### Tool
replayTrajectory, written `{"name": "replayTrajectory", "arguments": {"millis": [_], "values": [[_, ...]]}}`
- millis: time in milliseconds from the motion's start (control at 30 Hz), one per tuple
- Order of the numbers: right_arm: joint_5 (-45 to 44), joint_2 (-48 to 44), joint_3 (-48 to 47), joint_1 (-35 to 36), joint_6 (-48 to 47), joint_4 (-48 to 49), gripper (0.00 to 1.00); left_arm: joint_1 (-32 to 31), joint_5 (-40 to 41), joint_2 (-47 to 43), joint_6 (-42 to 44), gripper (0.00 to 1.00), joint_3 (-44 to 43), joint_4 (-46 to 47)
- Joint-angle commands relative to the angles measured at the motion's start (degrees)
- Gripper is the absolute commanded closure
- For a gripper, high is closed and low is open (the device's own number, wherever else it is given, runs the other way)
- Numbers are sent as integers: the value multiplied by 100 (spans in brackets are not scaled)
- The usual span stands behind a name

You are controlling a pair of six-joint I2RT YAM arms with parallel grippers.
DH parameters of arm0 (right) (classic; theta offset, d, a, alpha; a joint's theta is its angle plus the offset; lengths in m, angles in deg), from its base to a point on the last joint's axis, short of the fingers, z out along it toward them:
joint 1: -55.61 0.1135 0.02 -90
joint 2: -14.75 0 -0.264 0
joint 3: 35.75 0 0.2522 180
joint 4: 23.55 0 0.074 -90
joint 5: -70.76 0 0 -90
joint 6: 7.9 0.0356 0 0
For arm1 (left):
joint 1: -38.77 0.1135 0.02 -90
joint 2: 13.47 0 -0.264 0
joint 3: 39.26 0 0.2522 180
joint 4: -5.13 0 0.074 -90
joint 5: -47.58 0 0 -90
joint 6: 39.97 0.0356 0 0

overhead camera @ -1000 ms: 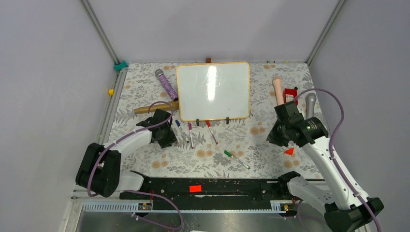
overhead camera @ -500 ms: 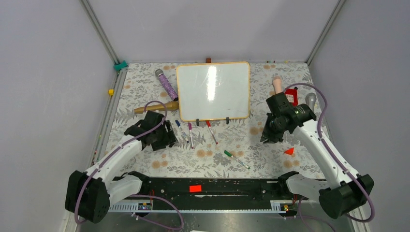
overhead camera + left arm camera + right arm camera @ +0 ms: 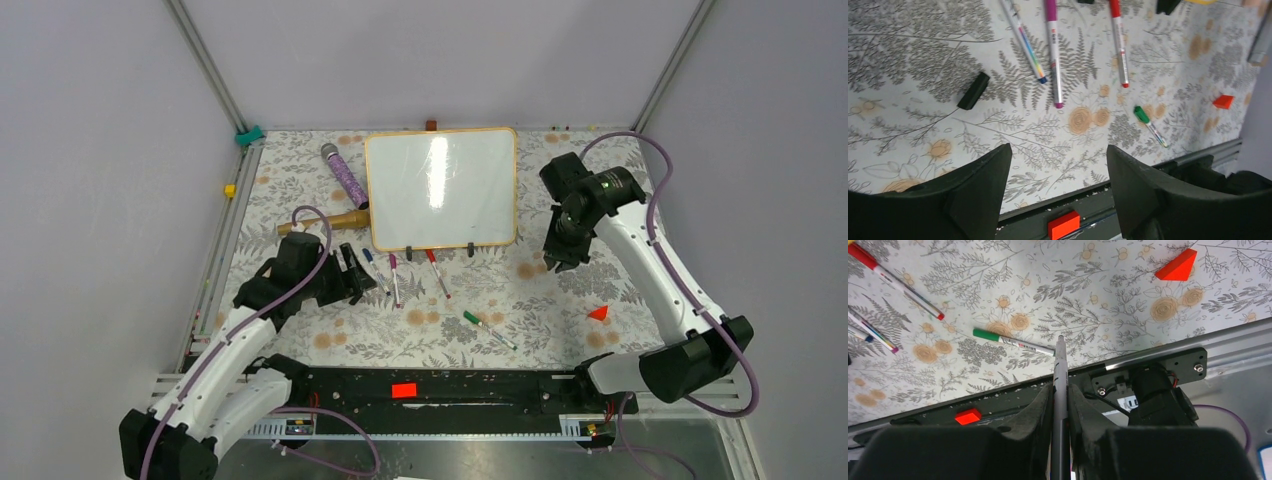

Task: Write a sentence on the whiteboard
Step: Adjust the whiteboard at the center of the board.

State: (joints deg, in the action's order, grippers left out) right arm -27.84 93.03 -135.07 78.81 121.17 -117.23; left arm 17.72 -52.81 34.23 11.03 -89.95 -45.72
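The whiteboard (image 3: 440, 190) lies flat at the back middle, glossy with glare and an orange-tan frame. No sentence shows on it. My right gripper (image 3: 556, 256) hovers just off the board's lower right corner, shut on a dark grey marker (image 3: 1060, 370) that sticks out past the fingertips (image 3: 1042, 402) toward the mat. My left gripper (image 3: 360, 282) is open and empty, left of the board's lower left corner. In the left wrist view, its fingers (image 3: 985, 172) stand wide apart above the mat.
Blue (image 3: 375, 270), magenta (image 3: 394, 278) and red (image 3: 438, 273) markers lie below the board, a green marker (image 3: 490, 330) nearer. A black cap (image 3: 973, 90) lies loose. A red wedge (image 3: 598, 313), purple microphone (image 3: 345, 177) and wooden rod (image 3: 320, 222) also lie about.
My right arm has moved up slightly with the marker, still near the board's lower right corner. My left arm has lifted its gripper higher above the mat.
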Motion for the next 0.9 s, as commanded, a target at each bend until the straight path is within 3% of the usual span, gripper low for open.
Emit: {"name": "replayTrajectory", "arguments": {"millis": [0,167,367,533,600,667,700,767,867], "values": [[153,-68,-40,25,-314,-80,100,4,-724,-354,192,25,26,674],[633,-664,141,25,-511,1011,100,-2,-409,-494,225,2,-110,940],[95,-1463,830,18,-439,2416,100,-1,-64,-44,647,1,-489,1335],[673,-1750,1163,22,-360,3144,100,85,115,331,1184,1,-1050,1240],[821,-1577,859,30,-614,3023,100,458,-514,758,1350,1,-1548,822],[627,-1410,608,47,-754,2938,100,963,-2324,1410,1487,1,-1926,822],[464,-1336,512,71,-800,2945,100,1084,-2747,1589,1341,1,-1925,1096],[295,-1145,277,105,-830,2971,100,1312,-3103,1711,919,1,-1782,1863],[-39,-819,-146,364,-960,3020,100,1532,-2904,1899,641,1,-1637,2660]]}}
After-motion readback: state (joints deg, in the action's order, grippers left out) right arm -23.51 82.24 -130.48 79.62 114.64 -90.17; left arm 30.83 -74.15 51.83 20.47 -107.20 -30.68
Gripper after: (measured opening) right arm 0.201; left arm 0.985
